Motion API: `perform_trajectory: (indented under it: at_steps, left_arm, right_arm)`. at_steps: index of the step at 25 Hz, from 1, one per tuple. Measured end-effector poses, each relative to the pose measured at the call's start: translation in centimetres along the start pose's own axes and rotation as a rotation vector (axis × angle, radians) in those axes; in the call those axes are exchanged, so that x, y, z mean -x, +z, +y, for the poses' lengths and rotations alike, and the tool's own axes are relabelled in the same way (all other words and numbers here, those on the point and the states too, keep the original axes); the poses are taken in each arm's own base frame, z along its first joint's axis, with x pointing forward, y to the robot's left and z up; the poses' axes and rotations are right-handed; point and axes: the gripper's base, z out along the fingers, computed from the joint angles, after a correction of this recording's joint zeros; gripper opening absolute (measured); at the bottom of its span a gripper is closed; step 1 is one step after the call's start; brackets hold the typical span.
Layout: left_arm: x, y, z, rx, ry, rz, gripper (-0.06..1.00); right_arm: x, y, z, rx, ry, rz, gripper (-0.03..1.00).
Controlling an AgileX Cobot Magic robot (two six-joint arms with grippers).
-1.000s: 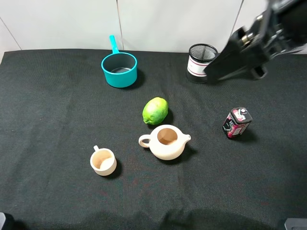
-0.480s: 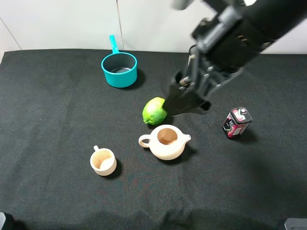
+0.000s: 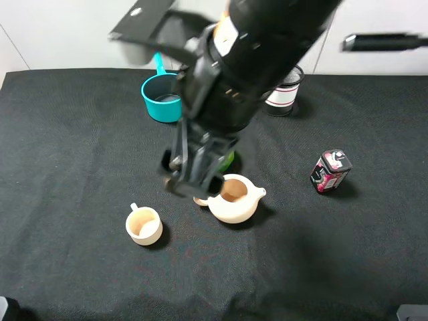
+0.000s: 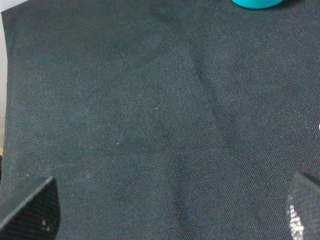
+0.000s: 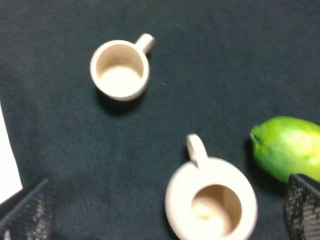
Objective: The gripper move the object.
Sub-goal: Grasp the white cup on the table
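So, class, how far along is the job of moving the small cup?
Done: nothing yet; the small cup sits untouched on the black cloth. In hand: the right tool, open, hangs by the teapot, short of the cup. Left: reaching it, gripping, lifting, moving.

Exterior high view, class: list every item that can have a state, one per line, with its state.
small cup: upright, empty, not gripped.
teapot: upright, no lid on.
teal pot: upright.
mesh holder: upright, partly hidden by the arm.
right gripper: open, holding nothing.
left gripper: open, holding nothing.
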Motion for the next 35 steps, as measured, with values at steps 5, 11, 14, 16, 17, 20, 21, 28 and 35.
perform_trajectory:
  at_steps: [5,11,14,16,17,20,21,28,35]
  left_arm:
    - [0.0,0.0,0.0,0.0,0.0,0.0,0.96]
    - [0.0,0.0,0.0,0.0,0.0,0.0,0.96]
    - [0.0,0.0,0.0,0.0,0.0,0.0,0.96]
    - [0.0,0.0,0.0,0.0,0.0,0.0,0.96]
    - [0.0,0.0,0.0,0.0,0.0,0.0,0.96]
    - [0.0,0.0,0.0,0.0,0.0,0.0,0.96]
    - [0.0,0.0,0.0,0.0,0.0,0.0,0.96]
    - [0.0,0.0,0.0,0.0,0.0,0.0,0.96]
    - [0.0,0.0,0.0,0.0,0.0,0.0,0.96]
  right_arm:
    - [1.4,2.1,1.6,0.025,-0.057,0.019,0.69]
    - [2.1,5.0,3.1,0.048,-0.105,0.049,0.69]
    - [2.3,6.3,3.6,0.052,-0.131,0.058,0.69]
    - [2.3,7.1,3.7,0.057,-0.133,0.063,0.69]
    - [2.4,7.5,3.7,0.062,-0.128,0.065,0.69]
    - [2.4,8.6,3.8,0.064,-0.124,0.065,0.69]
    - [2.4,8.9,3.7,0.064,-0.123,0.066,0.69]
    - [2.5,11.5,3.6,0.062,-0.112,0.068,0.69]
    - [2.0,14.4,3.4,0.063,-0.106,0.107,0.69]
